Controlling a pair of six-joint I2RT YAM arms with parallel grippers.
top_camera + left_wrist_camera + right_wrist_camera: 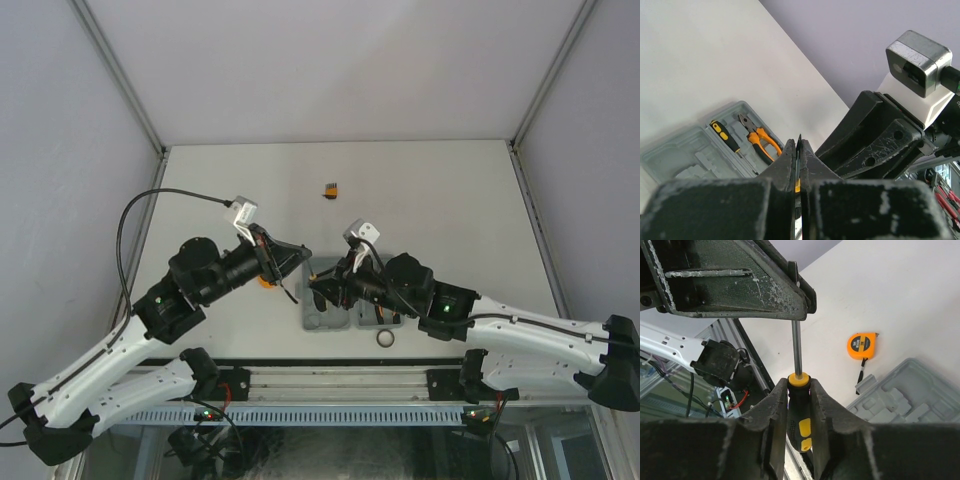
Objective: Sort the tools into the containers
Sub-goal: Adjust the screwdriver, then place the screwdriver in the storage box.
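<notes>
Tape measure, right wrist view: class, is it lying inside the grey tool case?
No, the tape measure lies on the table, outside the grey tool case and its rim.

- Grey moulded plastic tool case (685, 155): matt, smooth.
- Black-and-yellow plastic-handled screwdriver (799, 427): glossy handle, bright smooth metal shaft.
- Orange-handled pliers (760, 142): shiny grips, dull dark metal nose.
- Round orange plastic tape measure (862, 346): glossy.
- White desk (420, 190): matt, smooth.
- Black fingers (771, 415) of the right hand (799, 386): matt, scuffed, rough.

Case (670, 155) open, pliers (760, 142) and screwdriver (722, 135) inside; second screwdriver (799, 402) held aloft; tape measure (862, 346) beside.
</notes>
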